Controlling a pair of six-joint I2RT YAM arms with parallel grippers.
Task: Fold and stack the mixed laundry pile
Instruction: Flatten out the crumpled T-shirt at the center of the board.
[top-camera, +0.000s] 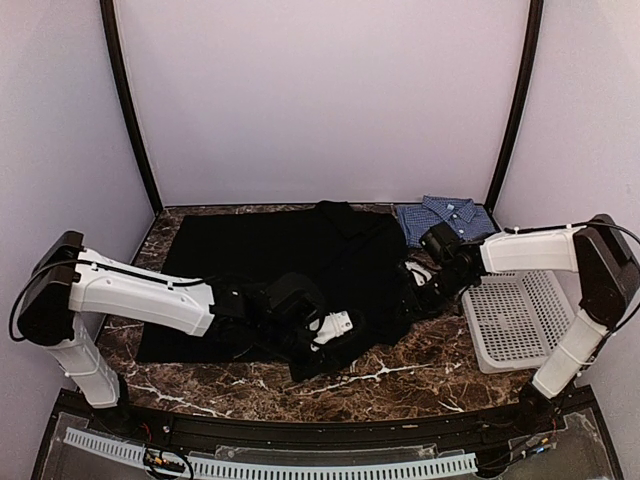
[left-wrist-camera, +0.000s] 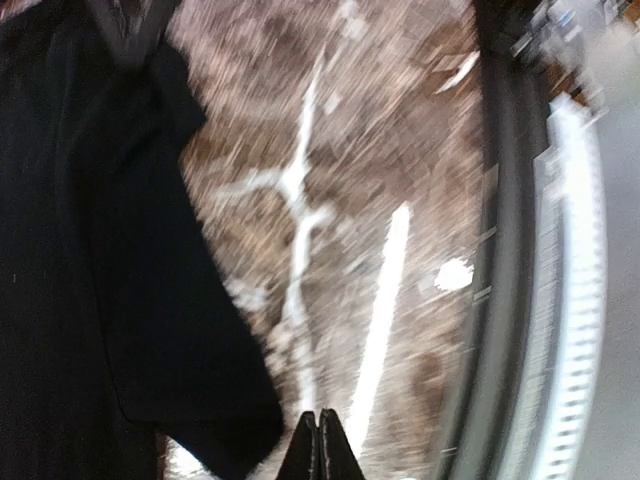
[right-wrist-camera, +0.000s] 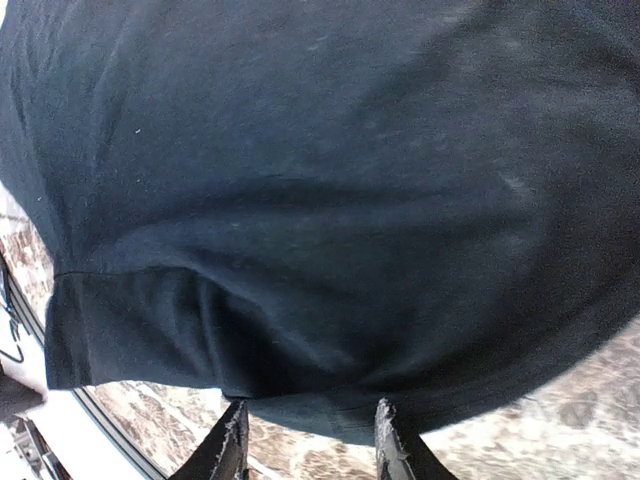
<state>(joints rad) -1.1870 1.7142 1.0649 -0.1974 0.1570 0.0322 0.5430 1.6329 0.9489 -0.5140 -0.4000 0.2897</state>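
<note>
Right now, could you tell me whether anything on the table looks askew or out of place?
The black garment lies mostly flat, but its near right corner is crumpled into a heap. The check shirt sits neatly folded.

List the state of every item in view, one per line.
Black garment: spread out flat, near edge bunched up.
Checked shirt: folded, at the back right.
Basket: empty.
Left fingers: shut, nothing seen between them.
Right fingers: apart, at the black garment's hem.
</note>
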